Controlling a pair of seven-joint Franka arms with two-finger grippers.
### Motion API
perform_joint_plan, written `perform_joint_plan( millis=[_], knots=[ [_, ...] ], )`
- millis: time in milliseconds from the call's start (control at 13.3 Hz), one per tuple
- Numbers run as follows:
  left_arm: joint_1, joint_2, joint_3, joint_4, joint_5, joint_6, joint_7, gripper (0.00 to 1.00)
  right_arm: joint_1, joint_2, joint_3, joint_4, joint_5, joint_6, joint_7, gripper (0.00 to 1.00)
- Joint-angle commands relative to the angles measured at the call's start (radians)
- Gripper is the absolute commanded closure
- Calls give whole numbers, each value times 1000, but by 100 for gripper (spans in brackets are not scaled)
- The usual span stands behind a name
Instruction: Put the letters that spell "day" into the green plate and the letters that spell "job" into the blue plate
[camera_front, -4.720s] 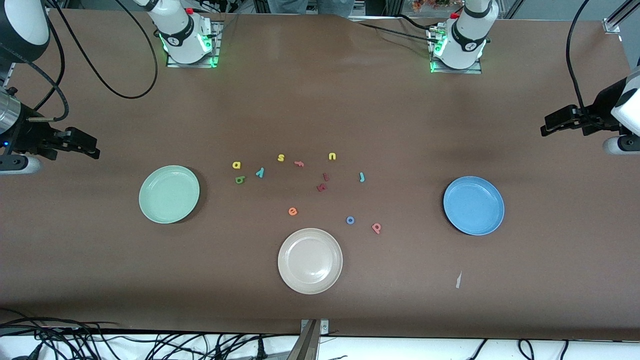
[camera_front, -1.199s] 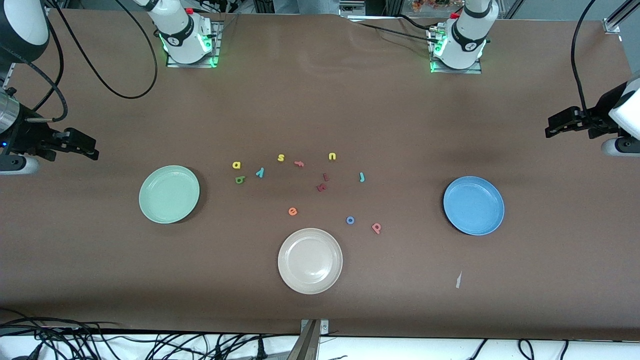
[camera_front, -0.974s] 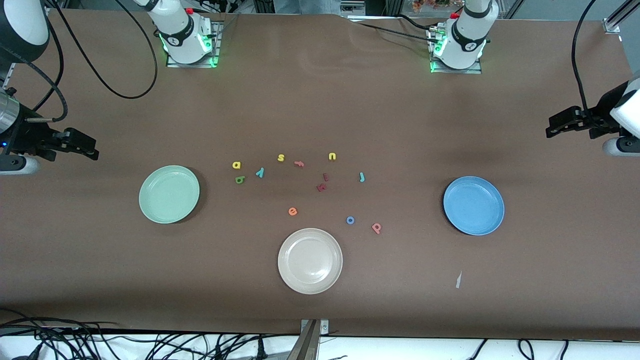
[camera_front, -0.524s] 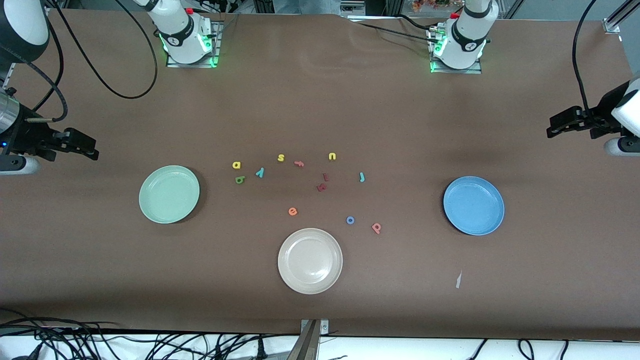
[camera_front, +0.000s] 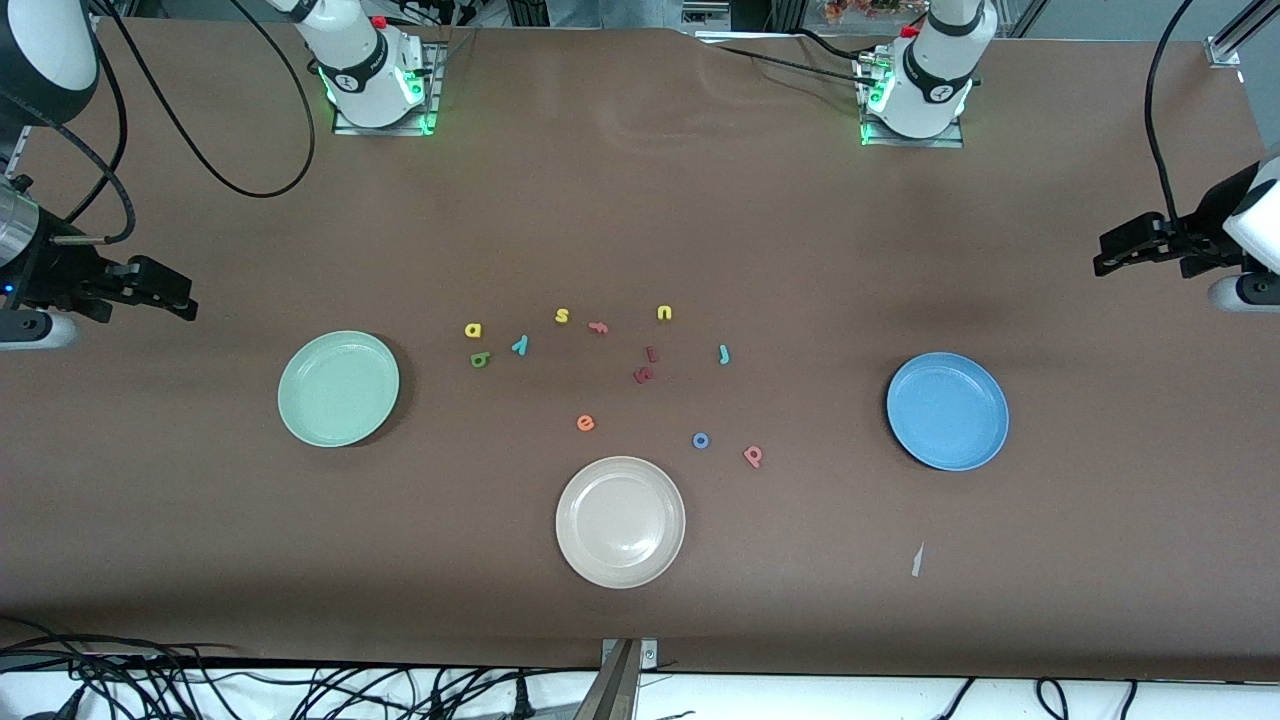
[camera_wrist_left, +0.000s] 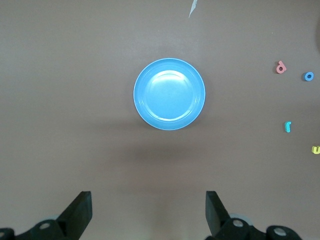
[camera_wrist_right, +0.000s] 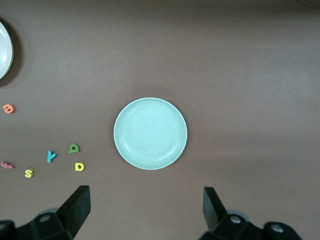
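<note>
The green plate (camera_front: 338, 388) (camera_wrist_right: 150, 133) lies toward the right arm's end, the blue plate (camera_front: 947, 410) (camera_wrist_left: 169, 94) toward the left arm's end. Between them lie yellow "a" (camera_front: 473, 329), dark green "d" (camera_front: 480, 359), teal "y" (camera_front: 520, 345), teal "j" (camera_front: 724, 353), blue "o" (camera_front: 701, 440) and pinkish "b" (camera_front: 753, 456). My right gripper (camera_front: 185, 298) (camera_wrist_right: 147, 207) hangs open and empty in the air beside the green plate. My left gripper (camera_front: 1105, 258) (camera_wrist_left: 148, 210) hangs open and empty beside the blue plate.
A beige plate (camera_front: 620, 521) sits nearest the front camera. Other letters lie among the task's own: yellow "s" (camera_front: 562, 315), yellow "u" (camera_front: 664, 313), pink "f" (camera_front: 598, 327), orange "e" (camera_front: 586, 423), two dark red ones (camera_front: 643, 375). A paper scrap (camera_front: 917, 560) lies by the blue plate.
Since the earliest frame the left gripper has drifted slightly toward its end of the table. The right arm, plates and letters have not moved.
</note>
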Motion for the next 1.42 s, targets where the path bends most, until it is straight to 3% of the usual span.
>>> perform_joint_plan(
  millis=[0,1349],
  knots=[
    [8,1,-1,14,-22,0,9,0,-6,2,-1,9,21,2,2,0],
    [-2,3,-3,27,-25,0,8,0,-4,2,-1,9,21,1,2,0]
  ],
)
